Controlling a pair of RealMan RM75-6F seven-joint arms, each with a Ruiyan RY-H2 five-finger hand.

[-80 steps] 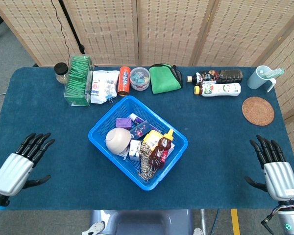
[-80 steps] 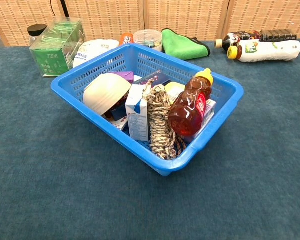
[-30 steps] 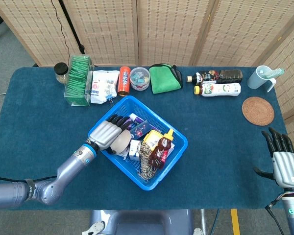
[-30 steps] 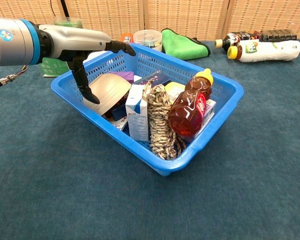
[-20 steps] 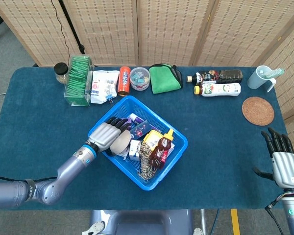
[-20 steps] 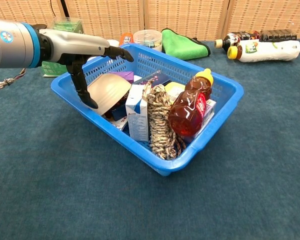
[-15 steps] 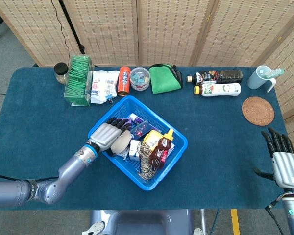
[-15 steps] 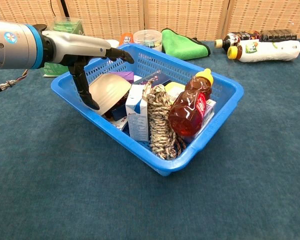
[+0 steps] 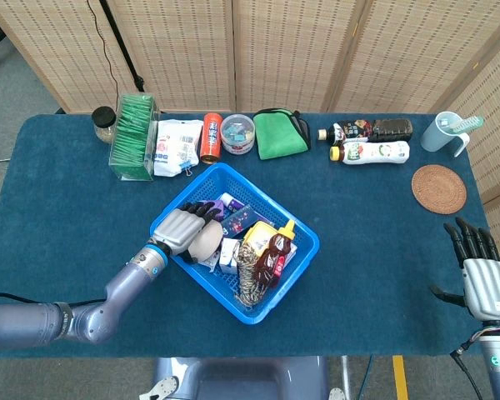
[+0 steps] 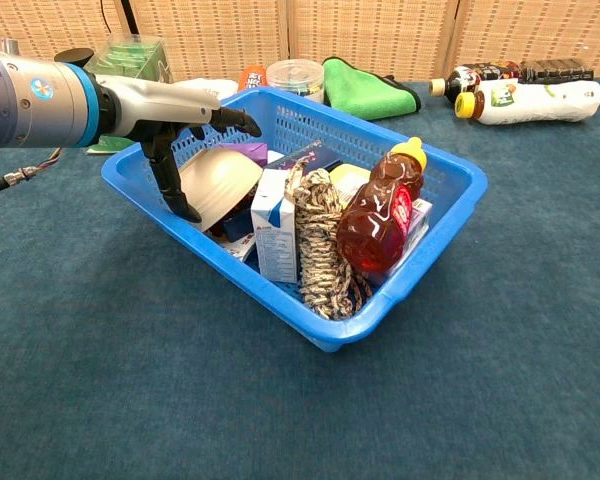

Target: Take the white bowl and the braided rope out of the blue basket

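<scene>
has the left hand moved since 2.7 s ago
Yes. The left hand went from the table's near-left edge to the white bowl inside the blue basket.

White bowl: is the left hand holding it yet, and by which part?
Cannot tell. The left hand straddles the white ceramic bowl at its rim, thumb at the near edge, fingers above; the bowl remains in the blue plastic basket.

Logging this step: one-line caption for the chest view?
Left hand reaches over the white bowl in the blue basket; braided rope lies beside it.

left hand [image 9: 180, 229] reaching forward, fingers spread, right hand [image 9: 482, 285] flat, fingers apart
</scene>
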